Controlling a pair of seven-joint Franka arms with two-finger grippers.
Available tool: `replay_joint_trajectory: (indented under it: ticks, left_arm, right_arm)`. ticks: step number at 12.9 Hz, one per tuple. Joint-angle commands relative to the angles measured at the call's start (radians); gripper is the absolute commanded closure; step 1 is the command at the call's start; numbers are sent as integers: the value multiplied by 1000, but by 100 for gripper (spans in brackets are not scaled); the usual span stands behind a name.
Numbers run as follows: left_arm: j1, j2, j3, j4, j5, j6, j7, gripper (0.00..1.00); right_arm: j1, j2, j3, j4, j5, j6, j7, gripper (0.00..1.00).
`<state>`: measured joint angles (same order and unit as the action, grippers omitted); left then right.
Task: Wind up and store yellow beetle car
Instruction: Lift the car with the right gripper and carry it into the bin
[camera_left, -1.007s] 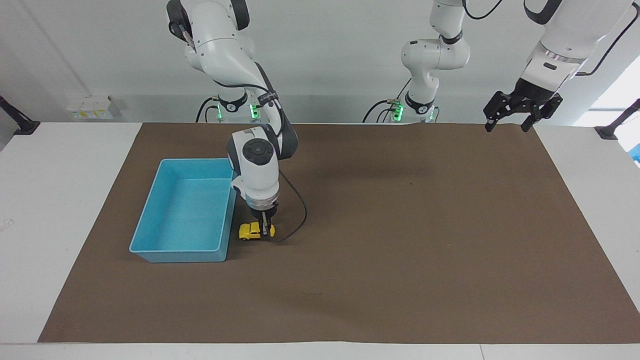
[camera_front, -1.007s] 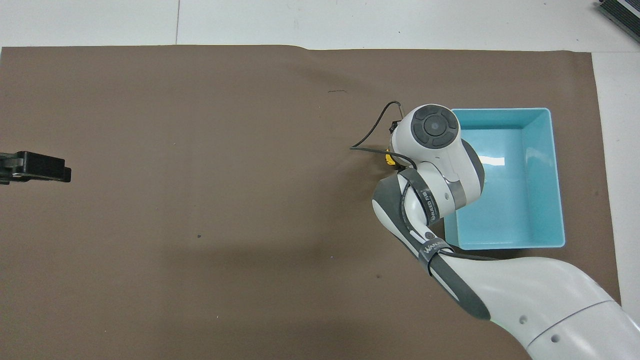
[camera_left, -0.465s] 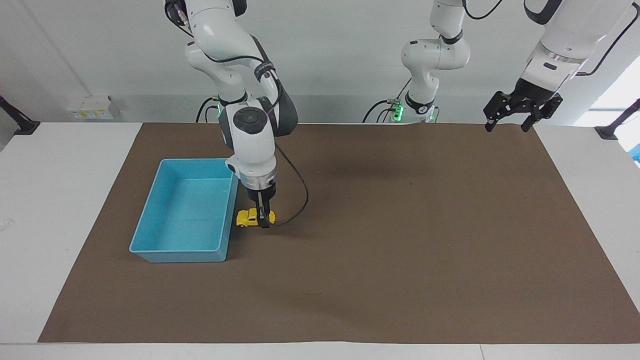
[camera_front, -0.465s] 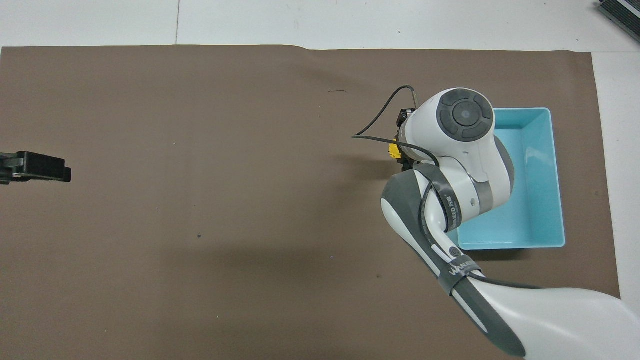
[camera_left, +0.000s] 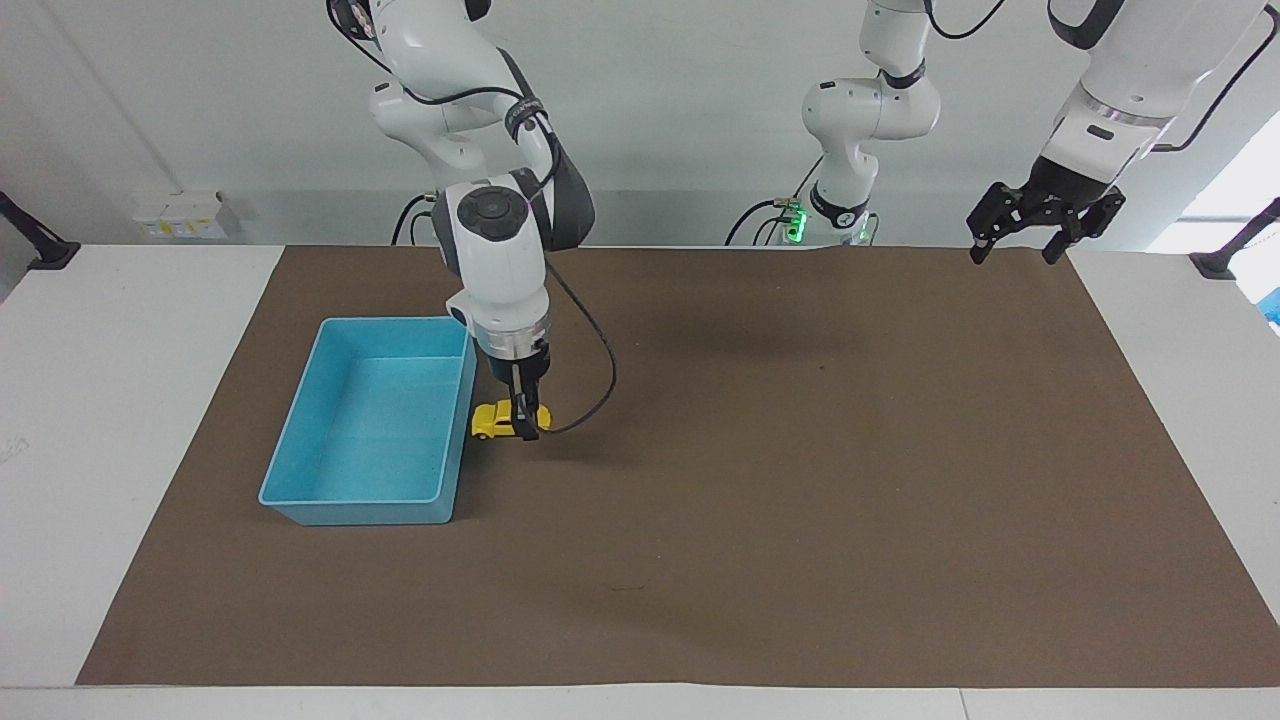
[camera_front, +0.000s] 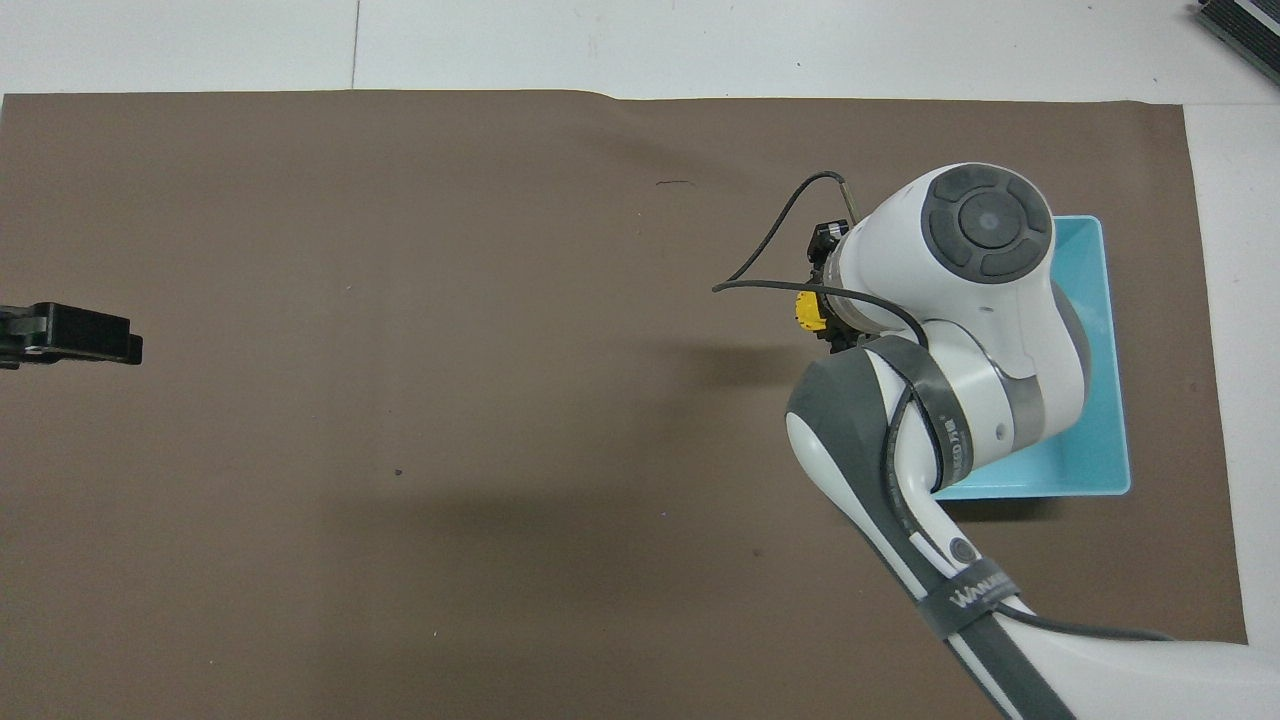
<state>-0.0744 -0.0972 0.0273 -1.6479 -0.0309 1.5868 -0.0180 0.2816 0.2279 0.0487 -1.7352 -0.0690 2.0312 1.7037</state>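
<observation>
Under the right arm (camera_front: 960, 330), most of the yellow beetle car (camera_front: 808, 311) hides.

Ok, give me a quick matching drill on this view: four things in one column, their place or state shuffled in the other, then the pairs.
Things:
1. yellow toy car
2. blue bin
3. left gripper
4. right gripper

Place or state:
A. open, raised over the mat's edge, waiting
B. shut on the car
C. on the mat, nothing in it
D. held beside the bin's wall

Pairs: 1-D, 2-C, 3-A, 4-B
</observation>
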Motion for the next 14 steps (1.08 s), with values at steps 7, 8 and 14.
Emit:
replay_joint_trajectory:
  ticks: [7, 8, 14]
  left_arm:
    - [4, -9, -3, 8, 11, -22, 3, 0]
    - [4, -9, -3, 8, 11, -22, 3, 0]
    - [4, -9, -3, 8, 11, -22, 3, 0]
  right_arm:
    - [-159, -39, 0, -18, 86, -149, -548, 100]
    - [-185, -39, 0, -18, 87, -163, -588, 100]
    - [-324, -48, -3, -30, 87, -224, -867, 100]
